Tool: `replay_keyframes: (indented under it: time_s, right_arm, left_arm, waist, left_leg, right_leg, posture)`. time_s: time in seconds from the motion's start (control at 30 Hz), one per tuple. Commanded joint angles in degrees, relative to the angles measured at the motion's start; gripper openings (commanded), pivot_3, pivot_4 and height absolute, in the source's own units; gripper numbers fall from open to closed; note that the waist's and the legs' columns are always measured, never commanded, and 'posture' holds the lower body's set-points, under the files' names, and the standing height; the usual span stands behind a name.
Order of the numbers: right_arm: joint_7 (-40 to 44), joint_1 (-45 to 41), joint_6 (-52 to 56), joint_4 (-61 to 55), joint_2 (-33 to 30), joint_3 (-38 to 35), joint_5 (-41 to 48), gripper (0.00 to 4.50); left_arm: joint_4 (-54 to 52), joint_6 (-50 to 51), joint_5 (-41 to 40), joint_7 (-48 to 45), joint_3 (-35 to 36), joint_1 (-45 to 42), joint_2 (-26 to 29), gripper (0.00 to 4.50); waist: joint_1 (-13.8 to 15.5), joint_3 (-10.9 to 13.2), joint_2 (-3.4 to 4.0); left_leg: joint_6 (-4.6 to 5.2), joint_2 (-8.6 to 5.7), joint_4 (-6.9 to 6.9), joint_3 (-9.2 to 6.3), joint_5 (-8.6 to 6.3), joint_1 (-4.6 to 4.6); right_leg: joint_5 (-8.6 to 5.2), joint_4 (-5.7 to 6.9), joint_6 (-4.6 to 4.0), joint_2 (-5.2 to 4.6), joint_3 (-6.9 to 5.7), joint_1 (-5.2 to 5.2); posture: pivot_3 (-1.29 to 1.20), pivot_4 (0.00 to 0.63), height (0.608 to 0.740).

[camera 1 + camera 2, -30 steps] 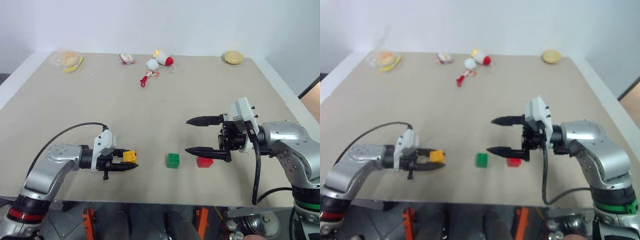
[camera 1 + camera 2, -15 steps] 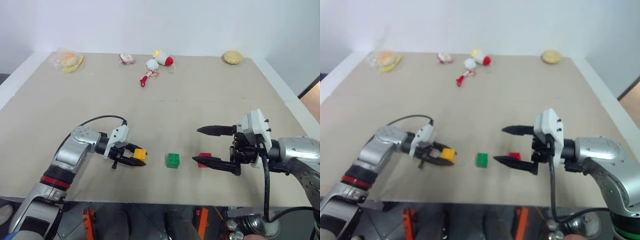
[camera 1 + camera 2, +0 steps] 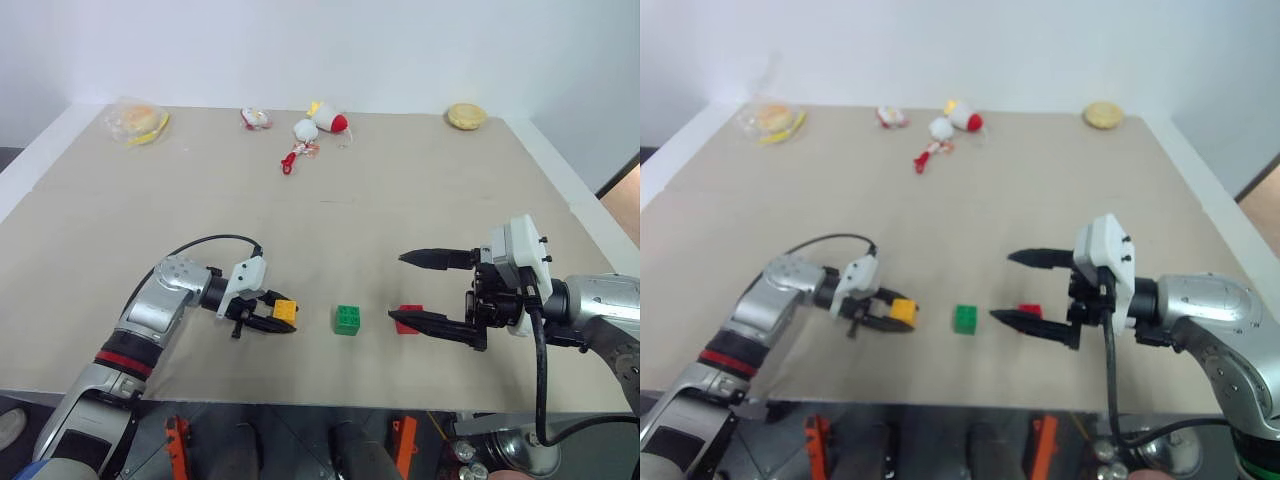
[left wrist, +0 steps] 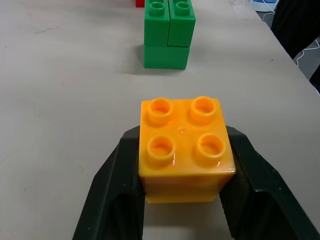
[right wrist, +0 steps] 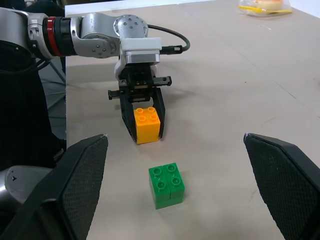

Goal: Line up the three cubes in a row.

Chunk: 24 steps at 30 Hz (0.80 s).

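The orange-yellow studded plastic cube (image 4: 184,147) is clamped by the left gripper (image 3: 268,316) at lower left; the right gripper (image 3: 432,291) is spread wide — nothing held. No legible markings.

Beige table (image 3: 420,190) carrying cubes and toys

Near edge: orange-yellow cube (image 3: 285,312), green cube (image 3: 346,320) and red cube (image 3: 407,318) are sitting in a row; plush toys (image 3: 318,124) and round food toys (image 3: 466,115) are lying along the far edge.

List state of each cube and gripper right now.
Orange cube: upright on the table, studs up, between the left gripper's fingers.
Green cube: upright on the table, free.
Red cube: on the table, free, beside the right gripper's lower finger.
Left gripper: fingers around the orange cube's sides.
Right gripper: wide open, empty.
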Motion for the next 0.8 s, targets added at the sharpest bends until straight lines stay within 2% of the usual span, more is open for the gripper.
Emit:
replay_keyframes:
  time_s: [0.03,0.13,0.2,0.27,0.33,0.4,0.47,0.57,0.67,0.8]
  right_arm:
    - [0.27,-0.53,-0.83,-0.93,-1.07,-1.43,0.87,4.50]
    - [0.56,-0.72,-1.05,-0.51,-1.10,-1.24,0.77,4.50]
    - [0.72,-0.84,-1.18,-0.23,-1.03,-1.15,0.72,4.50]
    - [0.41,-0.99,-1.53,0.11,-0.58,-1.37,0.59,4.50]
    - [-3.14,-1.21,-1.49,1.10,1.85,-3.96,1.91,4.50]
    - [-7.31,-0.90,-2.21,1.85,4.68,-6.12,2.08,4.50]
    - [-13.32,-0.49,-3.74,2.89,9.30,-6.98,0.35,4.50]
    - [-23.59,-0.19,-6.94,5.71,16.92,-7.39,-4.84,4.50]
    - [-31.40,0.35,-10.41,8.48,23.09,-7.17,-9.93,4.50]
    - [-39.71,0.89,-18.57,13.97,29.37,-5.16,-19.75,4.50]
  left_arm:
    - [-1.26,0.62,-0.45,-0.14,0.58,-0.24,0.30,2.99]
    - [-2.46,1.61,-1.23,-0.62,0.89,-0.01,0.59,4.04]
    - [-3.35,2.54,-2.18,-0.91,1.42,-0.02,0.61,4.45]
    - [-4.70,5.30,-3.94,0.10,2.70,-0.36,0.37,4.45]
    - [-9.26,15.61,-11.81,5.63,8.73,-2.41,-1.03,4.45]
    - [-13.31,25.11,-19.46,14.27,15.59,-4.62,-3.27,4.45]
    - [-14.90,26.76,-22.12,29.11,23.63,-6.23,-7.92,4.45]
    - [-16.71,23.62,-15.79,51.03,30.81,-5.68,-12.97,4.45]
    - [-20.80,21.09,-12.34,61.85,34.13,-0.56,-15.60,4.45]
    - [-25.60,17.44,-5.48,73.36,33.95,7.45,-18.54,4.45]
  waist:
    - [0.00,0.00,0.00]
    - [0.00,0.00,0.00]
    - [0.00,0.00,0.00]
    - [0.00,0.00,0.00]
    - [-0.02,0.00,-0.01]
    - [-0.01,0.01,-0.02]
    - [0.05,0.01,-0.02]
    - [-0.05,-0.04,0.00]
    - [-0.25,-0.05,0.02]
    - [-0.06,-0.06,0.00]
  left_leg:
    - [0.00,0.00,0.00,0.00,0.00,0.00]
    - [0.00,0.00,0.00,0.00,0.00,0.00]
    - [0.00,0.00,0.00,0.00,0.00,0.00]
    - [0.00,0.00,0.00,0.00,0.00,0.00]
    - [0.00,0.00,0.00,0.00,0.00,0.00]
    - [0.01,0.02,0.05,-0.05,0.01,-0.04]
    - [0.01,0.02,0.18,-0.15,0.01,-0.13]
    - [0.01,-0.02,0.23,-0.24,0.01,0.08]
    - [0.01,-0.05,-0.01,-0.06,0.01,0.50]
    - [0.01,-0.04,-0.11,-0.07,0.01,0.54]
  right_leg:
    - [0.00,0.00,0.00,0.00,0.00,0.00]
    - [0.00,0.00,0.00,0.00,0.00,0.00]
    - [0.00,0.00,0.00,0.00,0.00,0.00]
    - [0.00,0.00,0.00,0.00,0.00,0.00]
    - [0.00,0.00,0.00,0.00,0.00,0.00]
    - [0.02,0.02,0.03,0.01,-0.04,0.00]
    - [0.17,0.06,0.30,0.02,-0.13,0.00]
    - [0.19,0.03,0.36,0.02,-0.16,0.28]
    - [0.21,0.00,0.39,0.03,0.09,0.48]
    - [0.18,0.01,0.32,0.07,0.09,0.49]
  posture:
    - [0.00,0.150,0.737]
    - [0.00,0.150,0.737]
    - [0.00,0.150,0.737]
    - [0.00,0.150,0.737]
    - [0.00,0.150,0.737]
    - [0.00,0.150,0.737]
    - [0.00,0.150,0.737]
    - [0.00,0.150,0.737]
    - [0.00,0.150,0.737]
    - [0.00,0.150,0.737]
